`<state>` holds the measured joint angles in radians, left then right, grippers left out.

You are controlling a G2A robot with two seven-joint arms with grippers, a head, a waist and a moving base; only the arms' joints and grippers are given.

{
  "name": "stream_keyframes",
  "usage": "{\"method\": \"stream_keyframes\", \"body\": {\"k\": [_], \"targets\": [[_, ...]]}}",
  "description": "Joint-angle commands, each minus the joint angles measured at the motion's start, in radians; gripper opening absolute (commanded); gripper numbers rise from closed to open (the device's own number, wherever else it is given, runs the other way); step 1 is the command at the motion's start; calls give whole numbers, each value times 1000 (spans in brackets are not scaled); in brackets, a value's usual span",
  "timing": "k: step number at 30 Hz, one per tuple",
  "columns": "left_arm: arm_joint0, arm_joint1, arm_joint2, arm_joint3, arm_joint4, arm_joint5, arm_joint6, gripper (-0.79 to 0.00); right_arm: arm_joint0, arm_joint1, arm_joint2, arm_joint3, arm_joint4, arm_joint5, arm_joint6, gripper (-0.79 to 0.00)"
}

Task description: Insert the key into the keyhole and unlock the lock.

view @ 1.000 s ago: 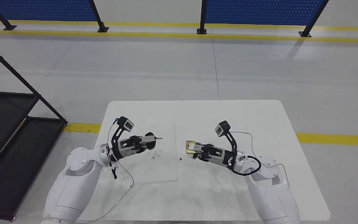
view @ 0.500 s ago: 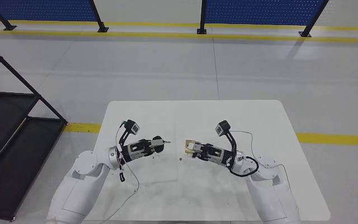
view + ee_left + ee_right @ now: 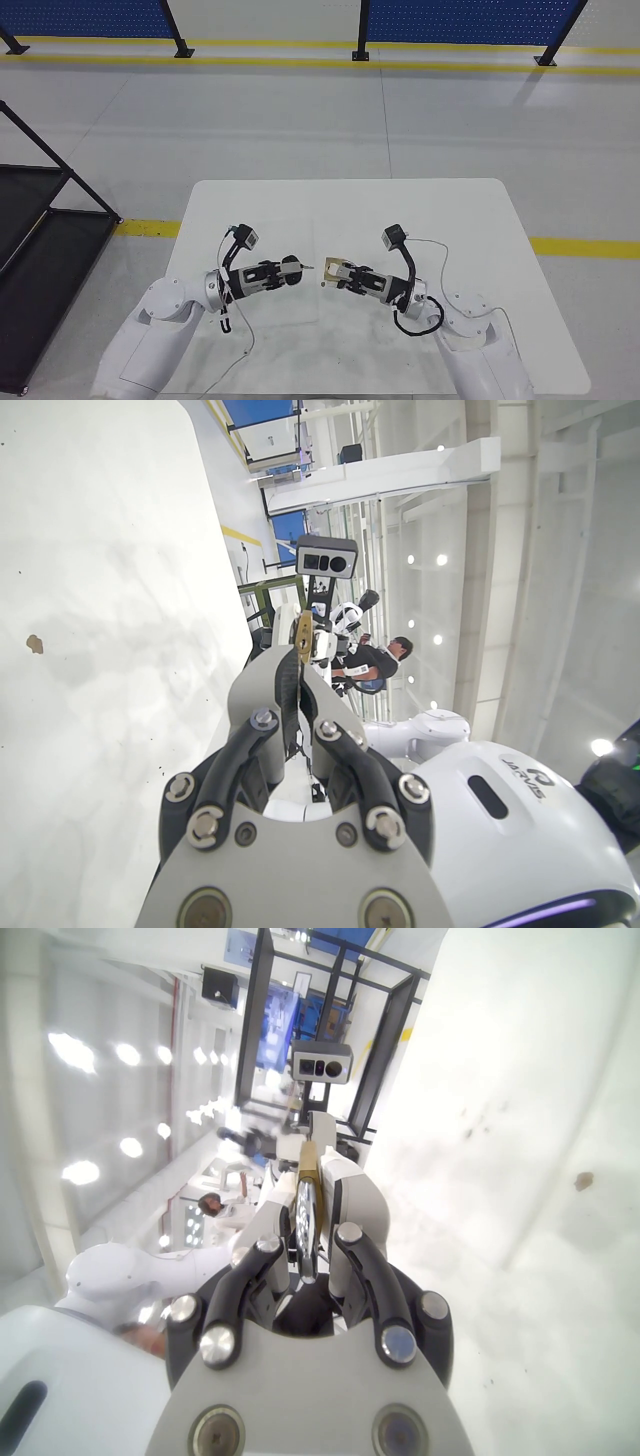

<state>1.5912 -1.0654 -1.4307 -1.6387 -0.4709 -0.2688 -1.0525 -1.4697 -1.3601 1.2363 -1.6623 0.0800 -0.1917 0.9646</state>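
Note:
Over the middle of the white table (image 3: 450, 210), my left gripper (image 3: 291, 268) is shut on a small metal key (image 3: 306, 267) whose tip points at the lock. My right gripper (image 3: 340, 272) faces it, shut on a brass padlock (image 3: 331, 269). Key tip and lock face stand very close; I cannot tell if they touch. In the left wrist view my gripper (image 3: 300, 660) is closed on the thin key, with the brass padlock (image 3: 303, 635) just beyond. In the right wrist view my gripper (image 3: 306, 1168) clamps the padlock (image 3: 307, 1160), its chrome shackle (image 3: 305, 1223) lying between the fingers.
A small brown spot (image 3: 322, 285) marks the table below the two grippers. A black metal rack (image 3: 40, 230) stands off the table's left side. Blue barriers (image 3: 460, 20) line the far floor.
Both arms have closed in on each other. The left gripper carried the key to the right, the right gripper brought the padlock left, and the gap between them has shrunk to almost nothing.

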Motion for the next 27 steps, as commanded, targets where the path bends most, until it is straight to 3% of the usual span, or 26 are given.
{"method": "stream_keyframes", "body": {"k": [1,17,27], "targets": [[1,0,5,-1,-6,-4,-1,-785,3,3,-2,2,10,3,8,-785],[14,5,12,-19,-21,-12,-6,-785,40,24,-26,27,100,32,77,-785],[18,8,17,-22,-27,-12,0,-785,48,35,-45,32,85,25,51,-785]]}}
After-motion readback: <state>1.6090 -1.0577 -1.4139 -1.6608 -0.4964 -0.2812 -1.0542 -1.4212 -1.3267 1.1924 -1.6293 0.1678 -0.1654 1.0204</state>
